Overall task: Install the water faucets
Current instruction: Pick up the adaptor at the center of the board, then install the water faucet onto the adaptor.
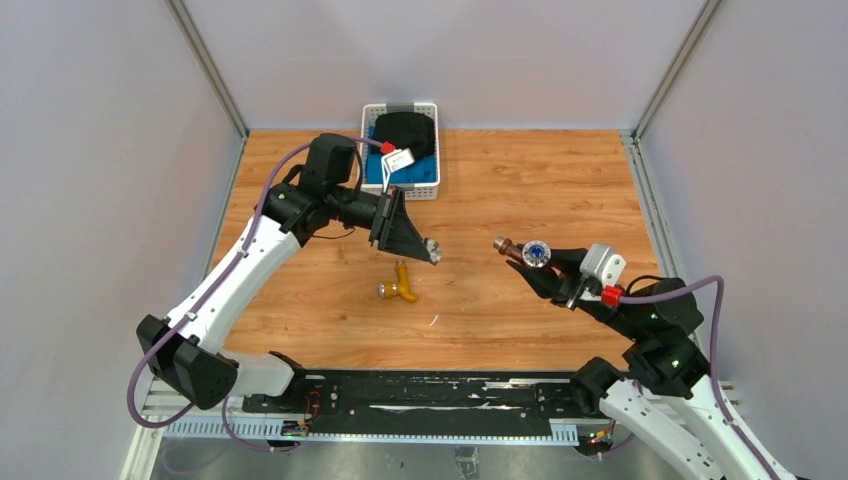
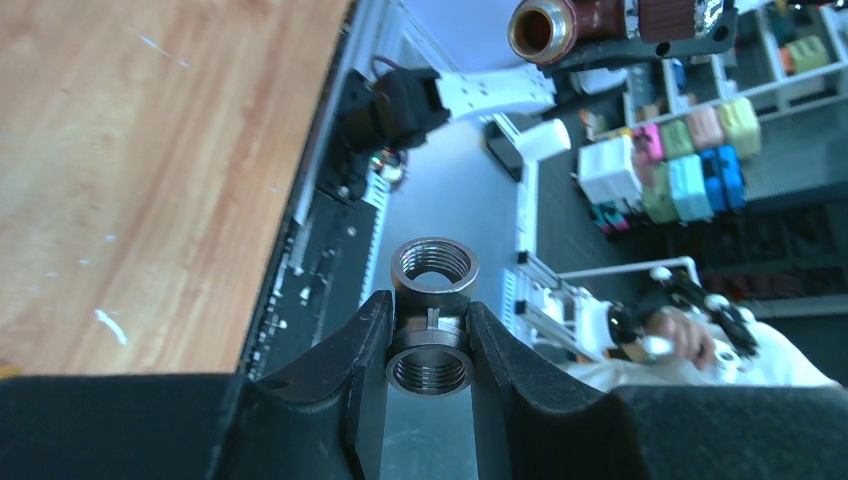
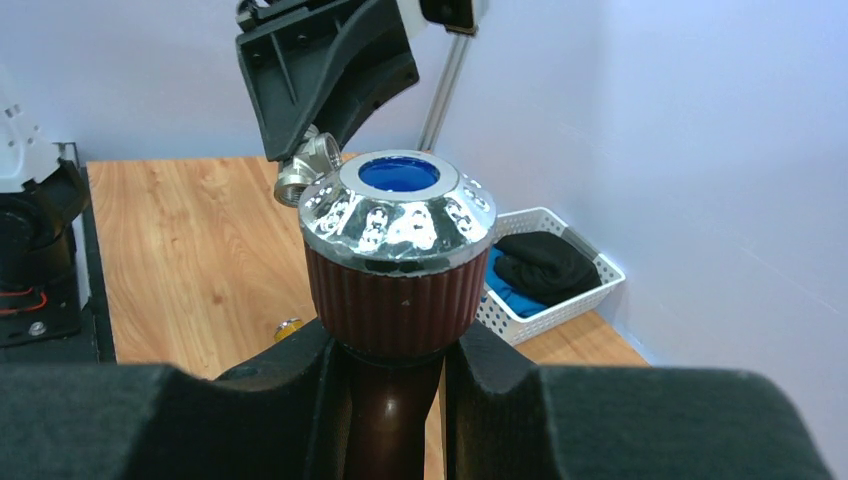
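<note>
Left fingers [image 2: 365, 350] are clamped on a grey threaded tee fitting [image 2: 430, 322], held up over the wooden counter [image 1: 540, 180]. Across from it, the right fingers [image 3: 300, 375] grip the reddish-brown faucet [image 3: 395, 290] by its stem, just under the silvery, blue-capped knob. Its open end points toward the fitting, with a clear gap between the two. The brass faucet [image 1: 402, 285] lies loose on the counter near the left fingers. A white basket [image 1: 412, 193] holding dark cloth sits at the back.
</note>
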`<state>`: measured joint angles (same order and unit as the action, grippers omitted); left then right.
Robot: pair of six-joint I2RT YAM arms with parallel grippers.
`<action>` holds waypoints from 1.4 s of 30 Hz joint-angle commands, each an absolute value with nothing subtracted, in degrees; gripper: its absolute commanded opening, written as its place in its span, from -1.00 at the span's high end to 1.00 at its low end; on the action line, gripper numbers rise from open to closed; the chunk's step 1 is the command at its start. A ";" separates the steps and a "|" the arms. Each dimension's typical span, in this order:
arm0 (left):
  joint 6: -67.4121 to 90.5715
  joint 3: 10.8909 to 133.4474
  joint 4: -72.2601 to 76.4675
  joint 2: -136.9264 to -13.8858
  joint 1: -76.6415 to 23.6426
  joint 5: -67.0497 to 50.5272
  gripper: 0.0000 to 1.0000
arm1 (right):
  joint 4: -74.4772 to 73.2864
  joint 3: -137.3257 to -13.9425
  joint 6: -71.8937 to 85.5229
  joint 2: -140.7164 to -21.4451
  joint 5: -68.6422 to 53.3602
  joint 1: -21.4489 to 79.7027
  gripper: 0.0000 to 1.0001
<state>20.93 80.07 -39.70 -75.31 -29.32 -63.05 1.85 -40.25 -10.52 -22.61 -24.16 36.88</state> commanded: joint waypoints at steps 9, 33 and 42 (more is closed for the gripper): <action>28.02 74.79 -39.56 -76.87 -29.22 -75.91 1.00 | -11.68 -42.91 -36.45 -21.81 -7.51 54.31 1.00; 30.73 67.16 -39.92 -70.71 -29.31 -78.66 1.00 | 30.34 -23.44 -92.44 -34.61 37.88 102.02 1.00; 31.16 66.71 -39.90 -70.01 -29.35 -79.26 1.00 | 38.08 -22.65 -101.36 -42.45 41.49 105.59 1.00</action>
<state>29.82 67.05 -39.29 -71.50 -29.32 -77.36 30.48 -23.49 -93.34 -40.97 38.22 103.55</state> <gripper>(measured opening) 0.343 0.287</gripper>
